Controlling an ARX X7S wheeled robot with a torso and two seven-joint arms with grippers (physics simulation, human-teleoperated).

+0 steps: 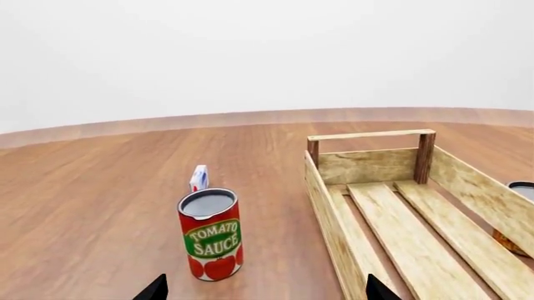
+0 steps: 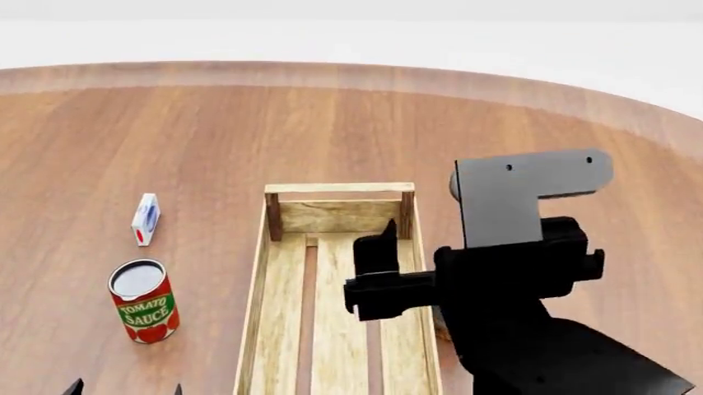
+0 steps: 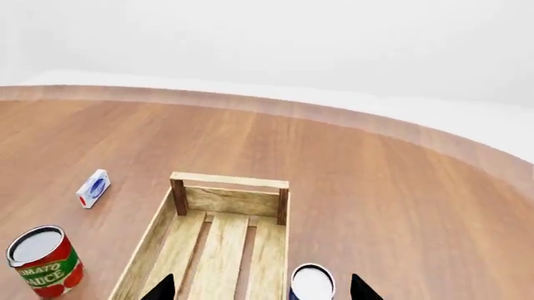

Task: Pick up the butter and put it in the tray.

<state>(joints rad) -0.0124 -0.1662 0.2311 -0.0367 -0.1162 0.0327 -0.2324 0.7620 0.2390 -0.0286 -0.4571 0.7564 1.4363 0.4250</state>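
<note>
The tray (image 2: 256, 288) is a long pale wooden crate lying lengthwise in front of me, and nothing shows on its slats. The butter is the small white and blue carton at the back left. An orange part of a can shows past the tray's (image 1: 332, 209) right wall, and my right arm covers that spot in the head view. My right gripper (image 2: 381, 247) hangs open above the right side of the tray (image 3: 229, 181), with nothing between its fingers (image 3: 162, 289). My left gripper (image 1: 267, 294) is open and holds nothing. It is low at the near left, just short of the tomato can.
A red tomato sauce can (image 2: 143, 301) stands left of the tray. The butter, a small white and blue carton (image 2: 145, 218), stands farther back on the left. Another can (image 3: 312, 282), white-topped with a blue side, stands against the tray's right wall. The wooden tabletop curves away at the back.
</note>
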